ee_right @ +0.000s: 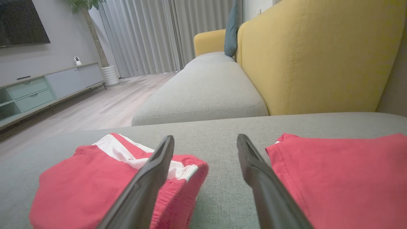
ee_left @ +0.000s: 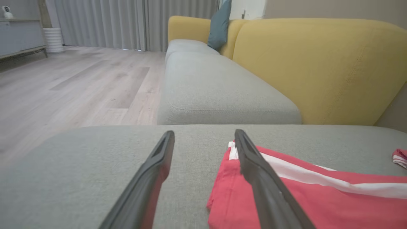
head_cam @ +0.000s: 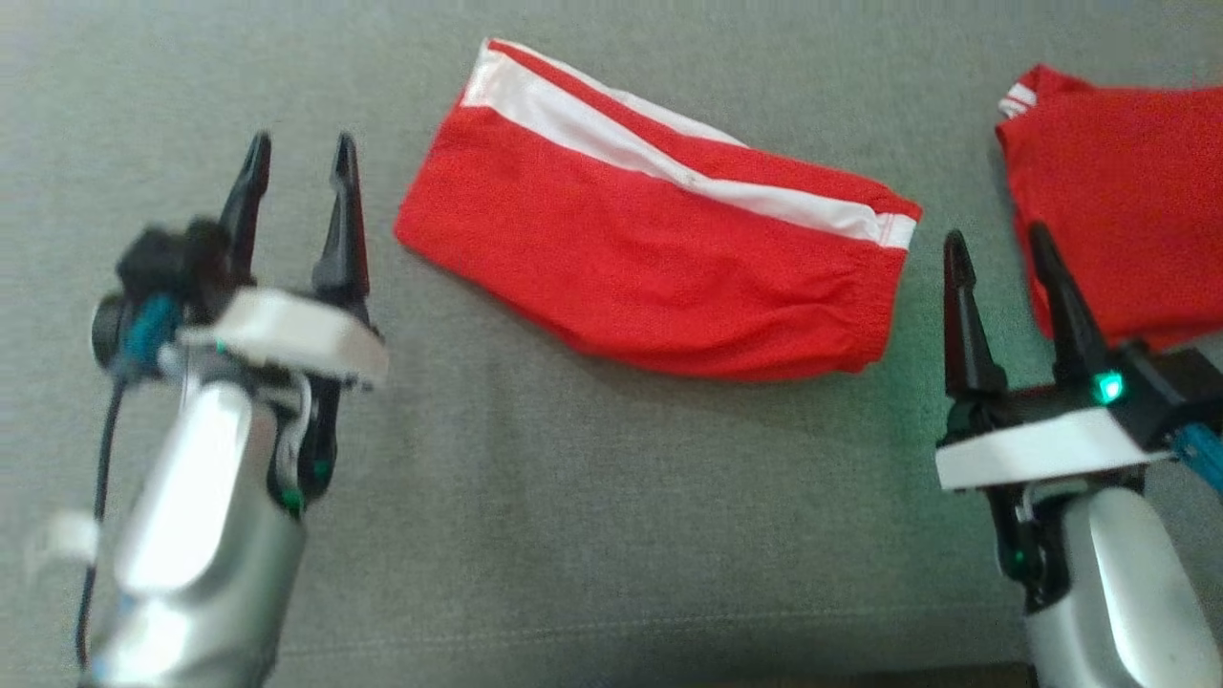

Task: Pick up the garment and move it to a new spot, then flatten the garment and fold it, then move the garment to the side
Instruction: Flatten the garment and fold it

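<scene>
Two hands are poised over a grey sofa cushion (head_cam: 573, 535), both empty. The left hand (head_cam: 301, 143) has its fingers spread with nothing between them and sits just left of the garment (head_cam: 650, 258), clear of it in the head view. In that hand's own wrist view its right finger crosses the garment's near corner, and whether they touch cannot be told. The garment, red with a white stripe along its far edge, lies folded into a long band between the two hands. The right hand (head_cam: 996, 239), fingers likewise spread and gripping nothing, is just off the garment's gathered end, with bare cushion between its fingers. To that hand's right a second red cloth (head_cam: 1118, 210) lies flat, its edge close beside the right finger. Beyond both hands rises a yellow backrest (ee_left: 318, 63).
</scene>
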### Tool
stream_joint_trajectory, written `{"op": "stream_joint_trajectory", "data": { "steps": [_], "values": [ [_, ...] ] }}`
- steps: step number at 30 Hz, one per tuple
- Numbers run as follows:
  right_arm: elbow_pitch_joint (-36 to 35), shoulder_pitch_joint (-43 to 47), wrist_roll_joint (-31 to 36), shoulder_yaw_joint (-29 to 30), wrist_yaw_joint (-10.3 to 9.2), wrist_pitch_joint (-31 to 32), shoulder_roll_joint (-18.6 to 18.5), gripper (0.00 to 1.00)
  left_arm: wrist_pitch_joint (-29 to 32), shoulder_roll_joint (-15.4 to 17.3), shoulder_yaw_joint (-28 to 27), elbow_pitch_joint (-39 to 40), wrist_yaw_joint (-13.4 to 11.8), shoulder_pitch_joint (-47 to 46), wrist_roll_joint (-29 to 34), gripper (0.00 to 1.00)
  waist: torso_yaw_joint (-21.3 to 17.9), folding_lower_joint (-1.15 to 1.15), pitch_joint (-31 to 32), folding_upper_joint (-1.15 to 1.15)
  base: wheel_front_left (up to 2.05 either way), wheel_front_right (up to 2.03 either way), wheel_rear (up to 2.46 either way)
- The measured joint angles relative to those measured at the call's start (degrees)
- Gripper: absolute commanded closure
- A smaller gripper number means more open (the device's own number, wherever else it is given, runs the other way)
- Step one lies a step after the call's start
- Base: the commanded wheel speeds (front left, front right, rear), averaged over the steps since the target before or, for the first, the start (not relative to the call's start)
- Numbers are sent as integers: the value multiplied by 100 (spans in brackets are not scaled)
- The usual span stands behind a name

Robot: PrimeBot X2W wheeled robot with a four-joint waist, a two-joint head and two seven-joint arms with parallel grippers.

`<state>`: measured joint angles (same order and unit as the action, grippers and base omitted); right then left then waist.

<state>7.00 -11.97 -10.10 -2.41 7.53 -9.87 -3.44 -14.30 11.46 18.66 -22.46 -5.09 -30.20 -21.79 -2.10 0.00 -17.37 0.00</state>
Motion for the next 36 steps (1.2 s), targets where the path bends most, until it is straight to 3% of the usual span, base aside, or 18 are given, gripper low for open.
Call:
{"op": "stream_joint_trajectory", "data": {
  "steps": [8, 17, 36],
  "values": [
    [-472, 681, 156, 97, 0, 369, 55, 0, -1, -108, -630, 1222, -98, 1684, 424, 0, 175, 0, 559, 0, 0, 0, 0],
    [-738, 1369, 101, 75, 0, 638, 73, 0, -1, -255, -843, 1608, -38, 2880, 661, 0, 133, 0, 1177, 0, 0, 0, 0],
    [-871, 1611, 4, 42, 0, 789, 79, 0, -1, -370, -1005, 1638, 64, 3140, 776, 0, 102, 0, 1341, 0, 0, 0, 0]
  ]
}}
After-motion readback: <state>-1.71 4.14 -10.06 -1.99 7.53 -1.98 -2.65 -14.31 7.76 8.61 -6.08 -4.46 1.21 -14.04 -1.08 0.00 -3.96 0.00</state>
